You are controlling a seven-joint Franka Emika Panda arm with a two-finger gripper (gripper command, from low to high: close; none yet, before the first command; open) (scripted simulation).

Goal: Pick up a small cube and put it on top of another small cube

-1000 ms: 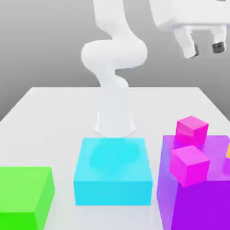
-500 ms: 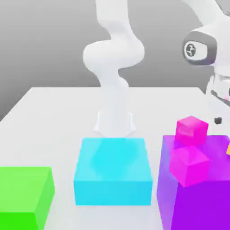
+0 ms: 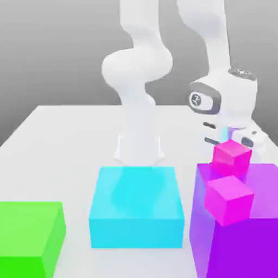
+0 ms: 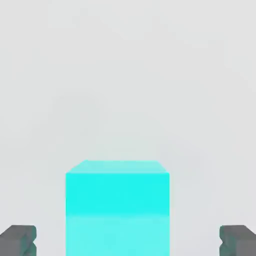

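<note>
While my end effector (image 4: 128, 242) hangs over the pale counter (image 4: 125, 75), its two dark fingertips (image 4: 19, 241) stand wide apart with the small cube (image 4: 117, 210) between them — neither pad touches it, and open counter shows on both of its sides and beyond its far edge. The cube sits flat, its top edges square to my fingers.

In the exterior view my wrist (image 3: 225, 106) is lowered behind the purple block (image 3: 239, 228) at the exterior view's right, just behind the two magenta cubes (image 3: 231, 193) resting on that block. The large cyan block (image 3: 137, 209) lies in front of my base, with a gap of bare counter between it and the purple block; a green block (image 3: 27, 236) sits at the exterior view's left, well apart. I cannot read any writing — only a small round emblem on my wrist.
</note>
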